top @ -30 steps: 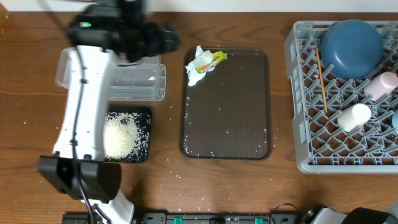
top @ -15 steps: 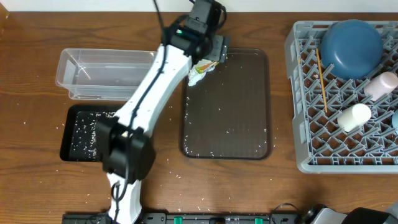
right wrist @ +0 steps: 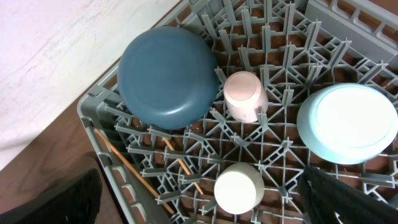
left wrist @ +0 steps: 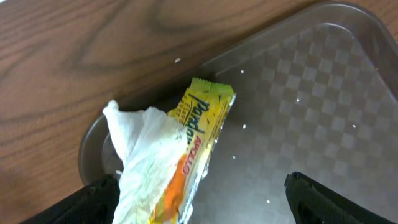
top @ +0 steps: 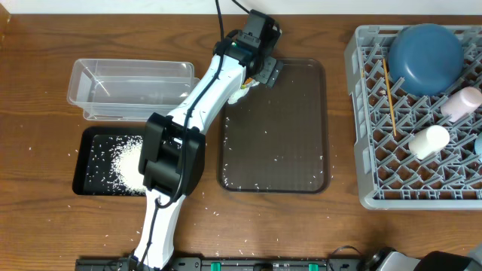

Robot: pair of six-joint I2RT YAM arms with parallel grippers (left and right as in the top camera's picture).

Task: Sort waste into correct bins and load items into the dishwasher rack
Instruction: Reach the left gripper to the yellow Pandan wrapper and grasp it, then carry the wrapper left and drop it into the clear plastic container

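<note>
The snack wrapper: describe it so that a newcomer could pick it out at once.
Find the dark brown tray mid-table and go to its far left corner. There the wrapper lies against a crumpled white tissue. It alone is bright yellow with printed lettering.

- A white-and-black left arm (top: 202, 96) stretches diagonally from the near table edge to the far-left corner of a dark brown rectangular serving tray (top: 286, 150), with the left gripper (top: 263, 73) over that corner.
- A scrap of crumpled white tissue (top: 239, 93) shows beside the arm.
- A clear rectangular plastic tub (top: 113, 94) lies left of the serving tray.
- Nearer, a shallow black rectangular tray (top: 78, 181) holds a heap of white rice grains (top: 124, 164).
- At the right, a grey plastic lattice rack (top: 392, 181) holds an upturned dark-blue bowl (top: 425, 49), a thin wooden chopstick (top: 389, 98), a pink cup (top: 461, 102) and a white cup (top: 428, 141).
- Loose grains dot the wooden table (top: 45, 218).
</note>
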